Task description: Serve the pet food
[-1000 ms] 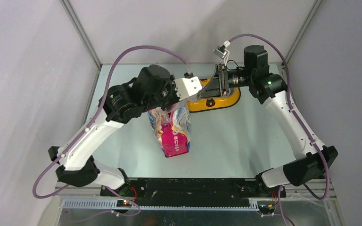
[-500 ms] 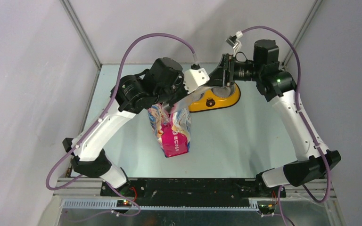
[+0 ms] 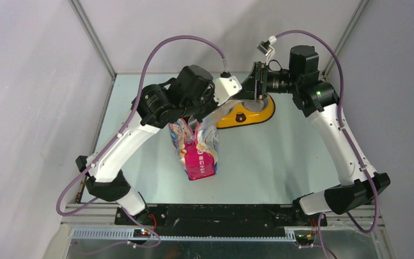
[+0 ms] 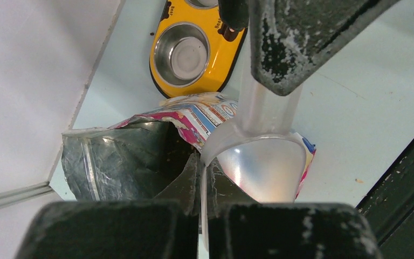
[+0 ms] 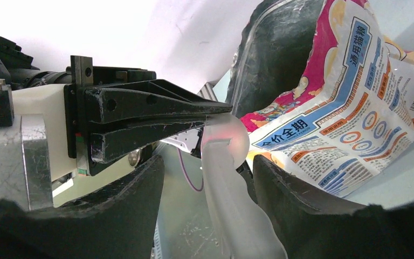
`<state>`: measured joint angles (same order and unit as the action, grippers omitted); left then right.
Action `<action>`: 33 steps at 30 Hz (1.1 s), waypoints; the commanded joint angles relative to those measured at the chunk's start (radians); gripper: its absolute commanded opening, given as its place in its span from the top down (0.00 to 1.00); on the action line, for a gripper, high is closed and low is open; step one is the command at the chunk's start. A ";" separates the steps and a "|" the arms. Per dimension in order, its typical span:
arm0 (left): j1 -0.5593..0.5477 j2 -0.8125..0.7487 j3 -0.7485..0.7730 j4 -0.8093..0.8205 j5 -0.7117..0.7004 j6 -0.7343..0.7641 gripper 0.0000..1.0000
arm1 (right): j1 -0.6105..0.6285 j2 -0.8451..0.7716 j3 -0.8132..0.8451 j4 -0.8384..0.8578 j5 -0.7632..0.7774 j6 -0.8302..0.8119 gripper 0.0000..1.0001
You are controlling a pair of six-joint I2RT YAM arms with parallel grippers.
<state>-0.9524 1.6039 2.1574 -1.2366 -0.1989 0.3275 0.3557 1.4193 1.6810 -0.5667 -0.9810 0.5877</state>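
Observation:
The pink-and-blue cat food bag (image 3: 197, 151) stands open mid-table, and its silver lining (image 4: 113, 162) shows in the left wrist view. The kibble is hidden inside it, apart from a few brown specks. My left gripper (image 4: 205, 162) is shut on the rim of the clear plastic scoop (image 4: 264, 167) just above the bag's mouth. My right gripper (image 5: 207, 161) is open, with one finger on each side of the scoop's handle (image 5: 226, 189) and a gap on both sides. From above, the left gripper (image 3: 200, 122) and the right gripper (image 3: 250, 93) meet over the scoop (image 3: 215, 115).
The yellow double bowl (image 3: 261, 114) lies behind the bag under the right gripper. One of its steel cups (image 4: 186, 54) looks empty. The enclosure's white walls stand close at the back and the left. A black rail runs along the table's near edge.
My left arm has held the scoop nearly still, over the bag's mouth. My right gripper has risen from over the bowl and now straddles the scoop's handle.

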 commanded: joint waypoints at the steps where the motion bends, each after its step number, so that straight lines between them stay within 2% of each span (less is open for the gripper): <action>1: 0.006 0.011 0.047 0.047 -0.009 -0.069 1.00 | 0.006 -0.029 0.010 0.012 -0.014 0.001 0.37; 7: 0.009 0.023 0.056 0.052 -0.011 -0.084 1.00 | 0.004 -0.035 0.009 0.000 -0.006 -0.009 0.39; 12: 0.026 0.026 0.055 0.043 0.037 -0.093 1.00 | -0.010 -0.039 -0.001 -0.001 -0.006 -0.006 0.35; 16: 0.046 0.029 0.051 0.036 0.077 -0.104 1.00 | -0.021 -0.041 -0.003 0.003 -0.022 -0.012 0.42; 20: 0.063 0.032 0.052 0.036 0.116 -0.110 1.00 | -0.023 -0.049 -0.026 0.019 -0.051 -0.026 0.43; 23: 0.066 0.037 0.054 0.037 0.128 -0.115 1.00 | -0.024 -0.057 -0.045 0.020 -0.061 -0.031 0.49; 28: 0.069 0.043 0.055 0.035 0.149 -0.119 1.00 | -0.025 -0.063 -0.055 0.021 -0.059 -0.035 0.52; 33: 0.070 0.050 0.062 0.037 0.153 -0.122 1.00 | -0.024 -0.059 -0.053 0.019 -0.049 -0.036 0.60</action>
<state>-0.8921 1.6459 2.1754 -1.2293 -0.0624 0.2348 0.3294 1.3964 1.6215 -0.5671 -1.0080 0.5644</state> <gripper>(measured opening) 0.011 0.439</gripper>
